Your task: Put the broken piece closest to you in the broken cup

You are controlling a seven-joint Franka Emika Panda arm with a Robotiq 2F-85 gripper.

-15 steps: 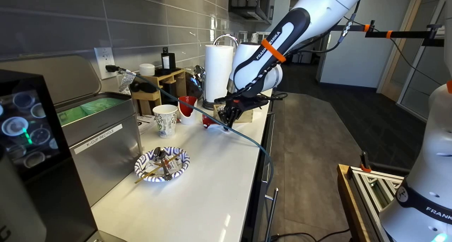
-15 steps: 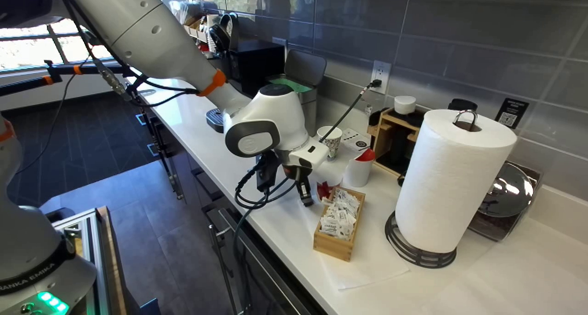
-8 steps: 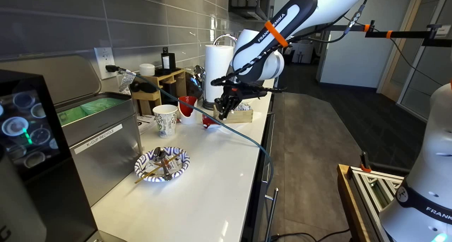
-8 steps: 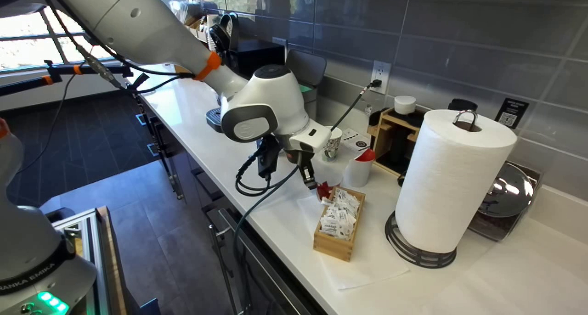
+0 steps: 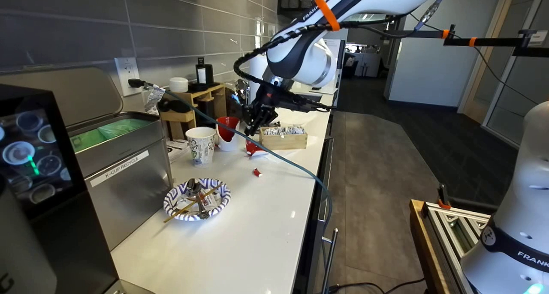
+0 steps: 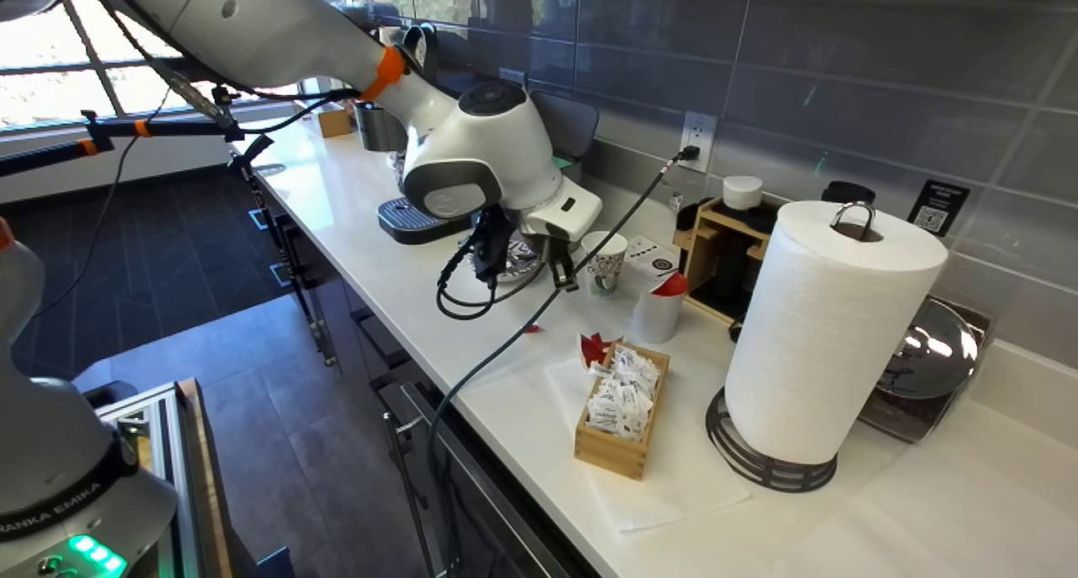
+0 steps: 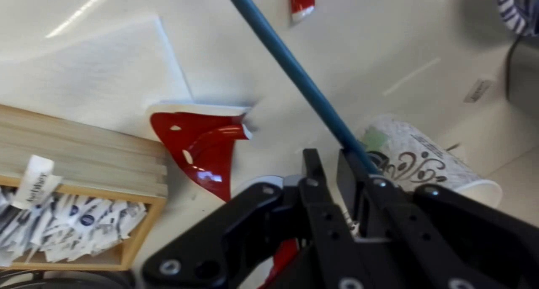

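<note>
In the wrist view the broken piece (image 7: 302, 2) lies on the tabletop (image 7: 370, 40), well apart from the pincer (image 7: 328, 160) and cut off by the upper edge, a blue cable (image 7: 294, 70) slanting between; the piece's long axis seems to run toward the jaws, which stand narrow, nothing seen between them; in an exterior view the broken cup (image 5: 227, 136) looks nearer

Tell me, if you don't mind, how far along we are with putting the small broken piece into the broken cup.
Done: no placement that I can confirm; the small red piece lies on the counter, outside the broken cup. In hand: no piece shows between the fingers, which hang above the counter. Left: most likely gripping that piece, carrying it to the cup and releasing it inside.
</note>
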